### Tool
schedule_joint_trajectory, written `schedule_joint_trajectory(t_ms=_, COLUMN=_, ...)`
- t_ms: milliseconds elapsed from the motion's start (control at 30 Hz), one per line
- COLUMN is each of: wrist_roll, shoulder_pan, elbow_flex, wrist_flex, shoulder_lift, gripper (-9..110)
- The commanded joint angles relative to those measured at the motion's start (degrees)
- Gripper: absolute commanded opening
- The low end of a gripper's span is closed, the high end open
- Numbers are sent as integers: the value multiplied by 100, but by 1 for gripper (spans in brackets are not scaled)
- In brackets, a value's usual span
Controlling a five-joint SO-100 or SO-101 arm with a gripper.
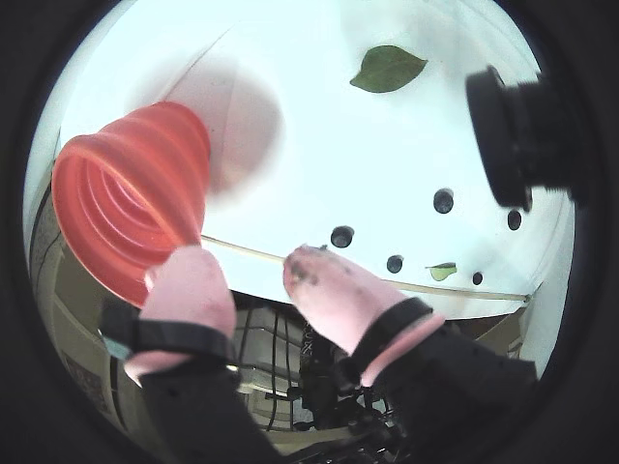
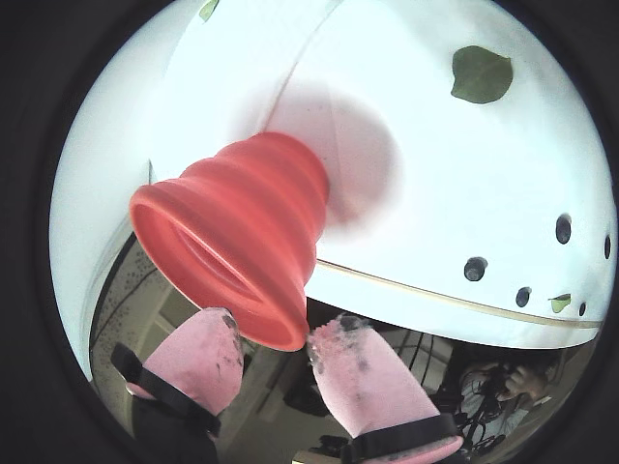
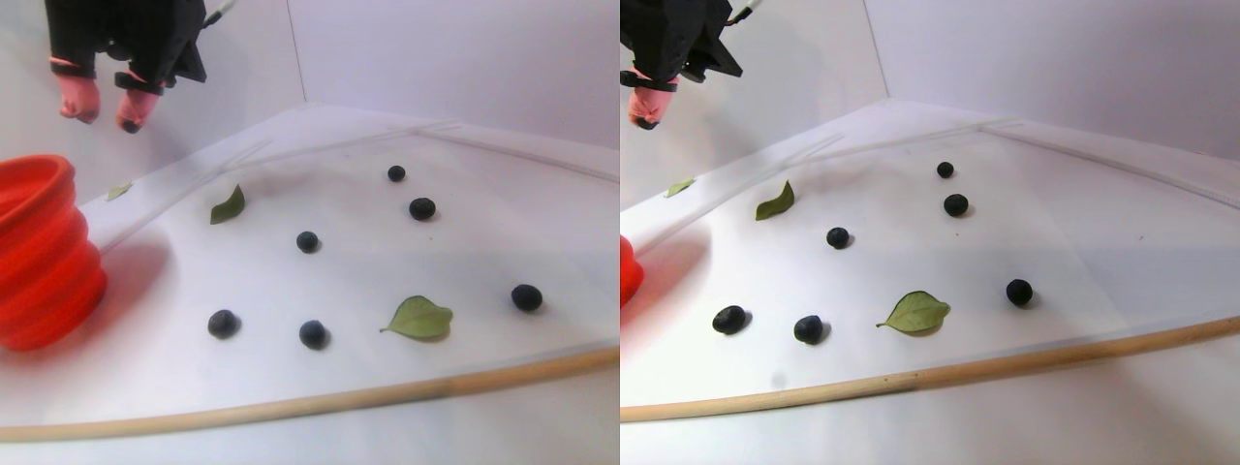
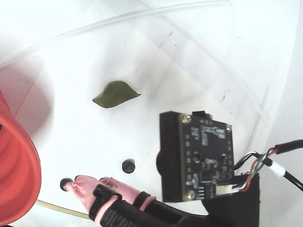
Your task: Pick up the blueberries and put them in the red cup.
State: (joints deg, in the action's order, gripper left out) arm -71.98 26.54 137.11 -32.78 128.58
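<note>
- The gripper (image 1: pixel 253 266) hangs raised in the air near the cup, its pink-covered fingers (image 2: pixel 363 372) parted and holding nothing.
- The red cup (image 3: pixel 41 254) stands at the left of the white table (image 3: pixel 484 242) in the stereo pair view; ridged and plastic, it looks light and easy to nudge.
- Green leaves (image 3: pixel 419 318) lie among the berries.
- The blueberries (image 3: pixel 223 324) sit scattered, well apart; small, round, soft, they would likely roll and bruise, so pinch each gently across its middle.
- No readable writing shows anywhere.
</note>
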Motion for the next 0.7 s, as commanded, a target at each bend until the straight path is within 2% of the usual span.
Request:
schedule_joint_trajectory(t_ms=0, wrist_roll=-255, shoulder_pan=-70, elbow_flex=-264, wrist_flex=-105, shoulder_lift=554, gripper=13)
schedule_joint_trajectory(t_ms=667, wrist_roll=-1705, shoulder_pan=-1143, elbow_flex=-123, wrist_flex=-527, shoulder_lift=1037, gripper=13)
